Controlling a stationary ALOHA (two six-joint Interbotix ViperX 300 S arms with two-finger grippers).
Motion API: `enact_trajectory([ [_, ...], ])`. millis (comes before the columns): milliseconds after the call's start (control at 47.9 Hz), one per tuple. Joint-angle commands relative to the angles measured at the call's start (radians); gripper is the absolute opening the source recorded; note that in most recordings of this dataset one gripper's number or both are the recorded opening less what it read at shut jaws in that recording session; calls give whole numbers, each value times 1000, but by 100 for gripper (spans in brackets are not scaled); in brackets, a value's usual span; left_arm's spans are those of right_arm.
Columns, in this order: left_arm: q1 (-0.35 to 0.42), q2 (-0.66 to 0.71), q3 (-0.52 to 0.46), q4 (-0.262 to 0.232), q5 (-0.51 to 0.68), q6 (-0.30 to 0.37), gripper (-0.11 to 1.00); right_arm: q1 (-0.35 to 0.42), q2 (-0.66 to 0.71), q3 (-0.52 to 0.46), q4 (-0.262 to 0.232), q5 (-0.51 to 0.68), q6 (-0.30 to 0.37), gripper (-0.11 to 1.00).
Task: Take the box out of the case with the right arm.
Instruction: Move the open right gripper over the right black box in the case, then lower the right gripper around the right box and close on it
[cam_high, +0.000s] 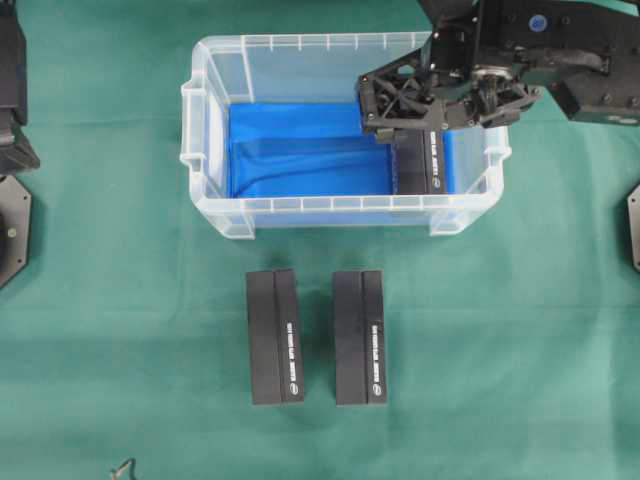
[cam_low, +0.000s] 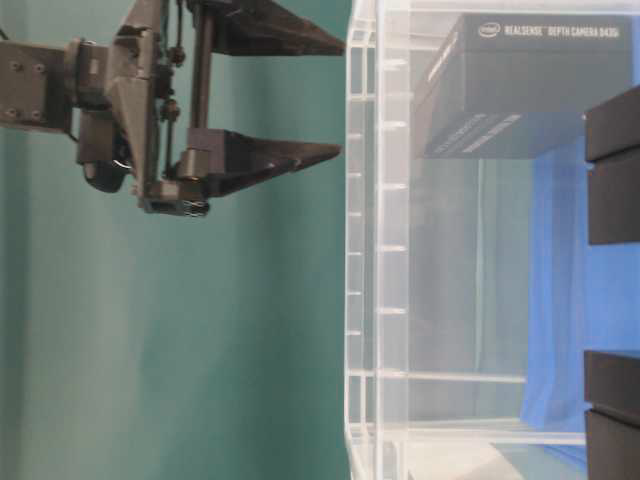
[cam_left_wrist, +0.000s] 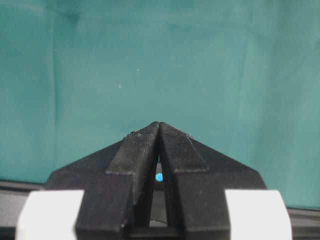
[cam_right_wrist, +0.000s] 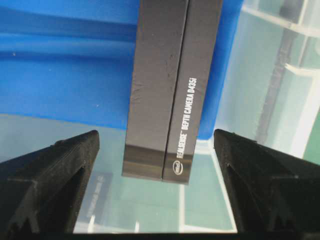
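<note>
The clear case (cam_high: 205, 120) with its blue lining stands at the back middle of the green cloth. One black box (cam_high: 428, 160) lies inside it against the right wall. My right gripper (cam_high: 375, 108) hovers over that end of the case, open and holding nothing. In the right wrist view the box (cam_right_wrist: 170, 90) lies ahead, between and beyond the two spread fingers (cam_right_wrist: 55, 175). Seen from table level, the right gripper (cam_low: 335, 98) is just outside the case rim (cam_low: 365, 250), apart from the box (cam_low: 520, 85). The left gripper (cam_left_wrist: 159, 125) is shut over bare cloth.
Two more black boxes (cam_high: 275, 335) (cam_high: 360, 335) lie side by side on the cloth in front of the case. The left arm (cam_high: 12, 100) rests at the far left edge. A small dark object (cam_high: 122, 468) lies at the front edge.
</note>
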Motion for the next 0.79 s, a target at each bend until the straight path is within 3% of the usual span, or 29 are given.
enact_trajectory([
  [0,2,0,-20,2,-8,2,0,-8,-17,9,0,-35,6,90],
  [501,3,0,-17,2,-9,2,0,-32,5,112,5,-170,18,90],
  [772,3,5,-20,2,-9,2,0,-35,48,129,32,-201,15,90],
])
